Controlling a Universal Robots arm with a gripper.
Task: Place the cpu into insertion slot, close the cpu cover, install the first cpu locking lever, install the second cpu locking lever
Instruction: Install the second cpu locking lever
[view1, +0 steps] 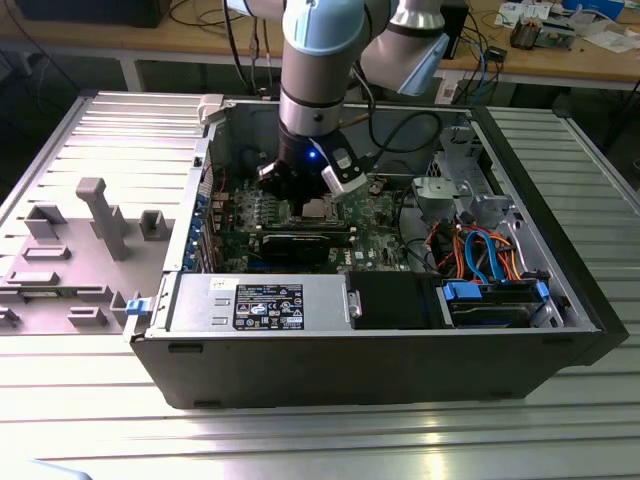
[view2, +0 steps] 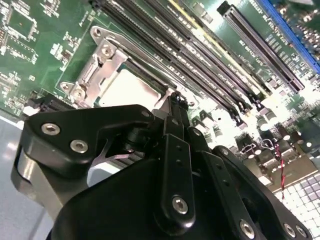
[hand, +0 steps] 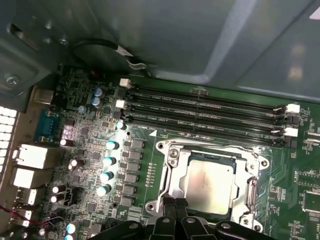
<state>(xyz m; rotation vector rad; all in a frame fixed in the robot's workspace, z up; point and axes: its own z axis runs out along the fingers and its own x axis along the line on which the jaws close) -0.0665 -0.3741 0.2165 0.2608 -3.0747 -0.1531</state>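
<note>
The cpu (hand: 207, 182), a square chip with a silver-grey top, lies flat in the insertion slot (hand: 167, 150) on the green board; the contact field is hidden under it. The cpu cover (hand: 172, 172), a silver frame plate, lies down around the chip with the metal top showing through its window. A thin lever rod (hand: 210, 148) runs along the frame's side nearest the memory slots. My gripper (hand: 173, 202) hangs just over the edge of the socket, fingers shut together with nothing seen between them. The second wrist view shows the gripper (view2: 176, 97) at the cpu (view2: 130, 90). In the exterior view my gripper (view1: 300, 195) stands inside the case, above the cpu (view1: 318, 208).
Long black memory slots (hand: 200, 107) run beside the socket. A black graphics card (view1: 305, 243) lies in front of it, then the power supply (view1: 260, 300). A drive cage with blue and orange cables (view1: 480, 250) fills the exterior view's right. Case walls (view1: 190, 200) enclose everything.
</note>
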